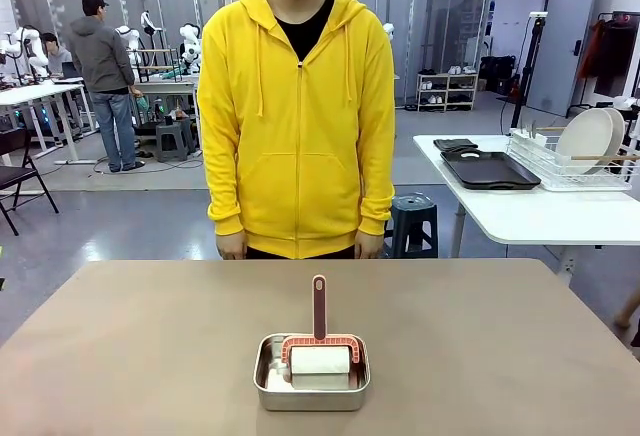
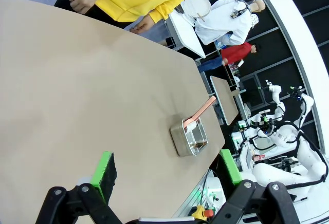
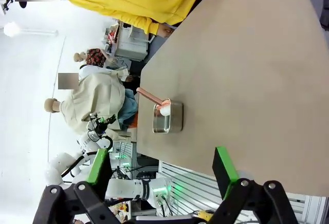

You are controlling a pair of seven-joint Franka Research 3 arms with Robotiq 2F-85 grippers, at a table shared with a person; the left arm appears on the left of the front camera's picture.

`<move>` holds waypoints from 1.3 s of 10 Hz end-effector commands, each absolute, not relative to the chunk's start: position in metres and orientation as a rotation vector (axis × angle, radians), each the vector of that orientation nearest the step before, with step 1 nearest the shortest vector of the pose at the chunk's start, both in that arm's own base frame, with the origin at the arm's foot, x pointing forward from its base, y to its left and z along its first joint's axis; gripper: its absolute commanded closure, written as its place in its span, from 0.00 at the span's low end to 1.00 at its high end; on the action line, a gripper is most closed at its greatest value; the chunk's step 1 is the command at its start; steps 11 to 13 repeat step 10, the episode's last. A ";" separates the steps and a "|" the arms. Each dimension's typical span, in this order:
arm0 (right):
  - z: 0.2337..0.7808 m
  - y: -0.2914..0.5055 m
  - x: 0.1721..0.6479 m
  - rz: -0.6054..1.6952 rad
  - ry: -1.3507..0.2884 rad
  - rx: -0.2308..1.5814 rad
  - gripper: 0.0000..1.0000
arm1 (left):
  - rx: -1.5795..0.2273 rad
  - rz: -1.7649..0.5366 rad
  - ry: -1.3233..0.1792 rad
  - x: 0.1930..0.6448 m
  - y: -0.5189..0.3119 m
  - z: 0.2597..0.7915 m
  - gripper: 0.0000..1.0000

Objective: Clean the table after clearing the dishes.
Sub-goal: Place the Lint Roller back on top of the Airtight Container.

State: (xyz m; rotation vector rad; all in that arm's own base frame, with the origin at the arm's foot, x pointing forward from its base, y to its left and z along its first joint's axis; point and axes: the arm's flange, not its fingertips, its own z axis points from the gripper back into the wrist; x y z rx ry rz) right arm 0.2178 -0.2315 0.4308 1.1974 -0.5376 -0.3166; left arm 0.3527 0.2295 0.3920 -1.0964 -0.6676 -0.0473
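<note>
My left gripper hangs above the near edge of the table, its green pads spread wide with nothing between them. My right gripper does the same on its side, jaws wide apart and empty, one green pad over the floor past the table edge and the other over the tabletop.

Ahead of the left gripper, just beyond its fingertips and between them in line, sits the steel pan near the table edge. A lint roller rests in it, white roll down in the pan and pink handle sticking out over the rim, away from the gripper. From the right gripper the pan also lies straight ahead, a little farther off, with the roller handle angled up and to the left of it.

In the front view the pan stands near my edge of the table, roughly midway across, and the roller handle points toward the person in a yellow hoodie standing at the far side, hands hanging by the table edge. The rest of the tabletop that I can see is bare brown.

The dishes are well off to my right on a white side table: white plates standing in a wire rack, dark trays lying flat just beside it.
</note>
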 end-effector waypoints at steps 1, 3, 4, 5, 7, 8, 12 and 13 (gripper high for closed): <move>0.434 -0.231 0.221 -0.308 -0.547 1.209 0.00 | -1.090 -0.040 -0.680 0.351 0.230 0.393 0.00; 0.434 -0.231 0.221 -0.308 -0.547 1.209 0.00 | -1.090 -0.040 -0.680 0.351 0.230 0.393 0.00; 0.434 -0.231 0.221 -0.308 -0.547 1.209 0.00 | -1.090 -0.040 -0.680 0.351 0.230 0.393 0.00; 0.434 -0.231 0.221 -0.308 -0.547 1.209 0.00 | -1.090 -0.040 -0.680 0.351 0.230 0.393 0.00; 0.434 -0.231 0.221 -0.308 -0.547 1.209 0.00 | -1.090 -0.040 -0.680 0.351 0.230 0.393 0.00; 0.434 -0.231 0.221 -0.308 -0.547 1.209 0.00 | -1.090 -0.040 -0.680 0.351 0.230 0.393 0.00; 0.434 -0.231 0.221 -0.308 -0.547 1.209 0.00 | -1.090 -0.040 -0.680 0.351 0.230 0.393 0.00; 0.434 -0.231 0.221 -0.308 -0.547 1.209 0.00 | -1.090 -0.040 -0.680 0.351 0.230 0.393 0.00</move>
